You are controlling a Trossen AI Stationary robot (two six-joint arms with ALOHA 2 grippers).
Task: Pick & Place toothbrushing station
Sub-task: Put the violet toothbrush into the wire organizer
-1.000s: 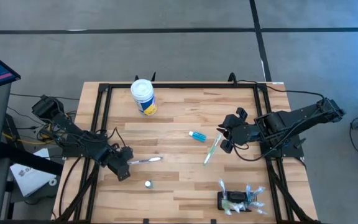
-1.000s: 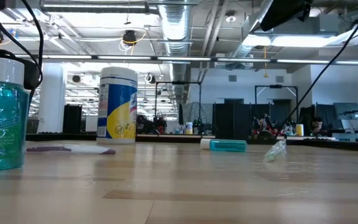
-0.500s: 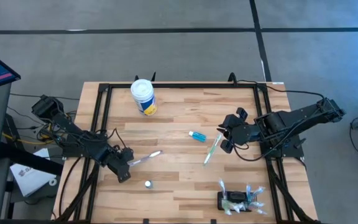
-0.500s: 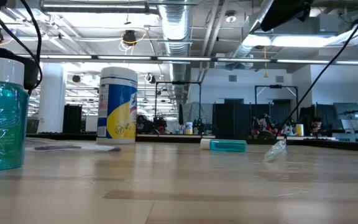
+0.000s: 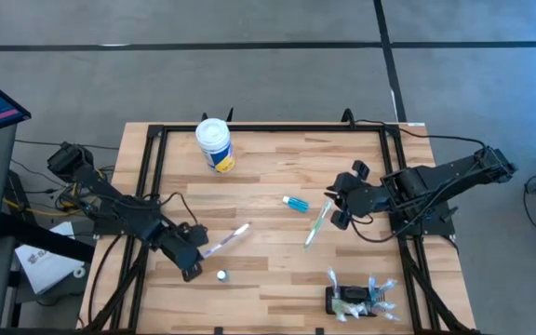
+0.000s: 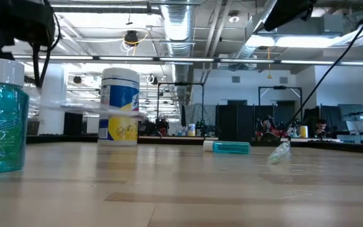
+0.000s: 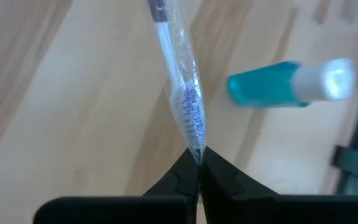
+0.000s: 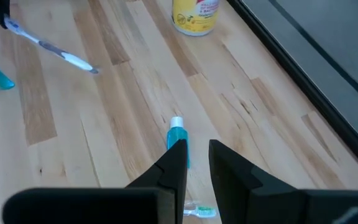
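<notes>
The toothbrushing station [image 5: 350, 301], a small black holder with several wrapped toothbrushes on it, lies near the table's near right edge. My left gripper [image 5: 194, 258] is shut on a clear-wrapped toothbrush [image 5: 228, 237], left of the table's middle. The brush shows in the low view [image 6: 93, 108] raised off the wood. My right gripper [image 5: 333, 208] is open and empty at the right. It sits beside a wrapped green toothbrush [image 5: 315, 224] and a blue tube [image 5: 296, 204], which both lie flat on the table. My left gripper pinches one end of the wrapped toothbrush [image 7: 194, 144] between its two fingertips [image 7: 180, 177]. The fingers lie roughly along the brush, coming from the table's left side. The brush sticks out past the fingers toward the table's middle, lifted clear of the wood and roughly level.
A yellow-and-blue tub with a white lid [image 5: 215, 144] stands at the far left. A small teal bottle with a white cap [image 5: 221, 275] stands just near-side of the held brush and shows large at the left of the low view [image 6: 2, 120]. The table has a black frame [image 5: 147, 177].
My left gripper has moved a little toward the near edge and turned. The toothbrush, flat on the table a second ago, is now lifted clear. Its free end has swung toward the far right, so it slants instead of lying along the table's width.
</notes>
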